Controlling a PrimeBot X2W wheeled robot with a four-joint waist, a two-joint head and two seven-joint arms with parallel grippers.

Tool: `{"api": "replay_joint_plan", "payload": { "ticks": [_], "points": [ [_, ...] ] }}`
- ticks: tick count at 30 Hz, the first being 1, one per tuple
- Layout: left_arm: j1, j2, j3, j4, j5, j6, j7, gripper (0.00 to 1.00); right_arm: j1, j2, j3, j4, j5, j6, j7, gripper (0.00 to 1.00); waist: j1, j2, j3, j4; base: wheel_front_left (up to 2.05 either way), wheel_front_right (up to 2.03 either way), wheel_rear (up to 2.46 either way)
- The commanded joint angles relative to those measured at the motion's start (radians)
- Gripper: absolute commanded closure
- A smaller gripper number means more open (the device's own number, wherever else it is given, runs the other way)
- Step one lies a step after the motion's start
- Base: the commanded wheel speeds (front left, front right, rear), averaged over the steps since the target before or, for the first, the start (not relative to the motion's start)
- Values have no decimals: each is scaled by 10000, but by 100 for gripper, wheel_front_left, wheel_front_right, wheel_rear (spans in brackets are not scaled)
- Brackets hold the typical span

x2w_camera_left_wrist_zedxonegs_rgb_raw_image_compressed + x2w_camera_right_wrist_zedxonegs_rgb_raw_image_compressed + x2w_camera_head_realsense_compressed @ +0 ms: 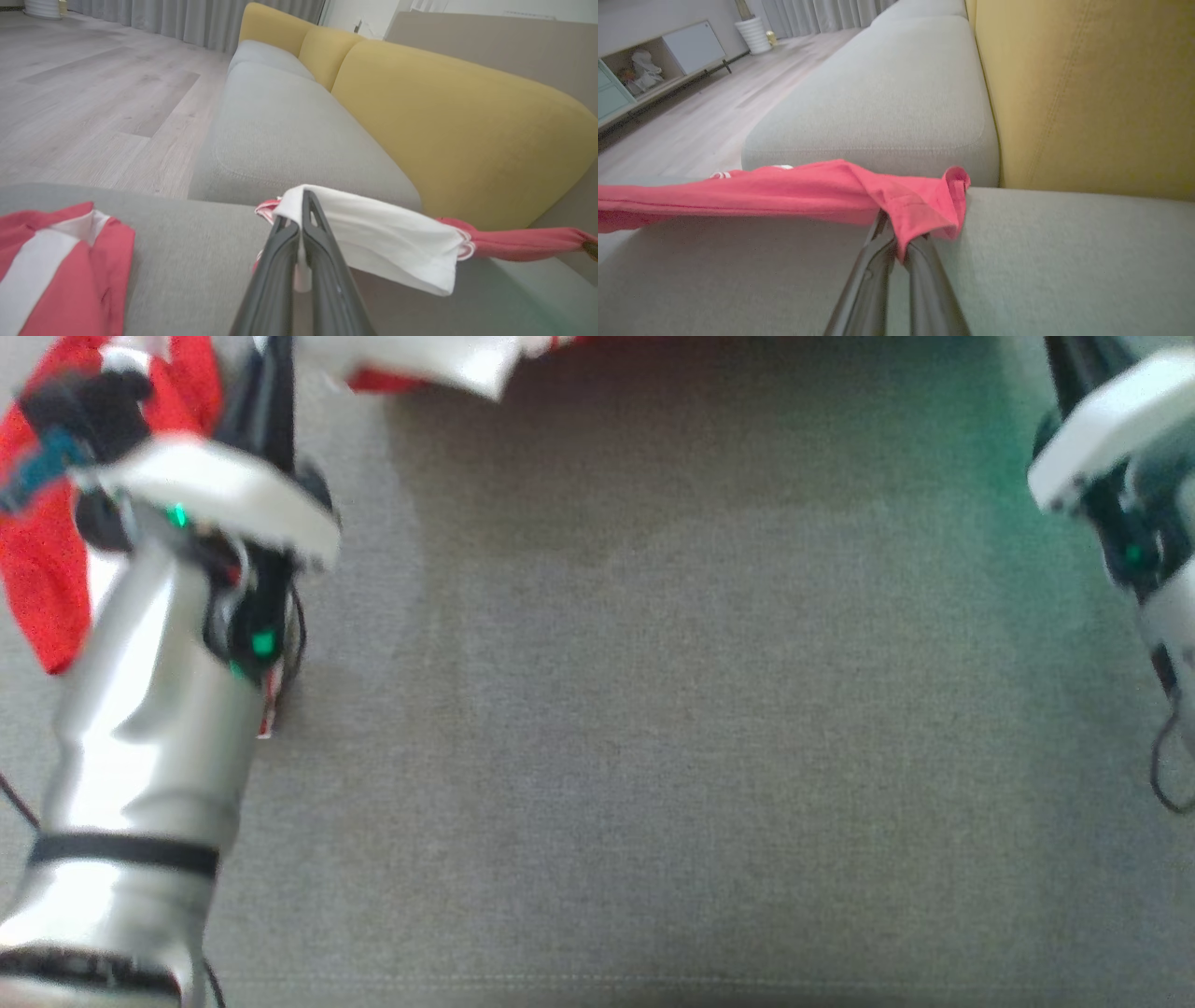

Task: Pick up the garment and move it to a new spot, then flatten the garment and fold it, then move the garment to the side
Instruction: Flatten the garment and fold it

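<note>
Gripping a white edge of the garment (383, 238), the left tool (295, 210) is clamped, its dark fingers (327, 266) pressed together with the cloth lapped over their tips. The right tool (899, 237) is likewise closed, on a bunched red corner that drapes over its tips.

Location: the garment hangs as a sagging band between the two tools, just above the grey seat (653, 709). A red part with a white stripe lies on the seat at the lower left of the left wrist view.

Handling, as judged: light, limp knit with no stiffness. It follows whatever pulls it and sags wherever it is unsupported. The seat's coarse weave should hold it by friction, so dragging would likely ruck it, and lifting clear looks safer. It is not fragile. The pinches are narrow, and the white edge sits shallow in the left tool, so a sharp pull may strip it out. The best holds appear to be hems and corners, where the doubled cloth gives more to bite on, taken well apart to spread it flat.

Surroundings: the seat is matte, finely textured and gently padded with rounded, stitched edges. The backrest (444, 116) is mustard fabric, plump and curved. The floor (93, 93) is pale wood plank, smooth.
</note>
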Motion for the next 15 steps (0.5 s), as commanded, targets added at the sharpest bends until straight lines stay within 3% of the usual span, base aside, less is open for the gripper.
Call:
{"api": "replay_joint_plan", "payload": {
  "ticks": [1,15],
  "points": [
    [-39,576,200,-214,11,-36,-20,100,206,-231,134,-178,162,67,31,100,0,0,-313,132,0,0,0],
    [2695,2269,-2427,-1283,-736,-63,1497,100,1893,-1881,2916,-518,794,67,967,100,0,0,-1683,244,0,0,0]
  ]
}}
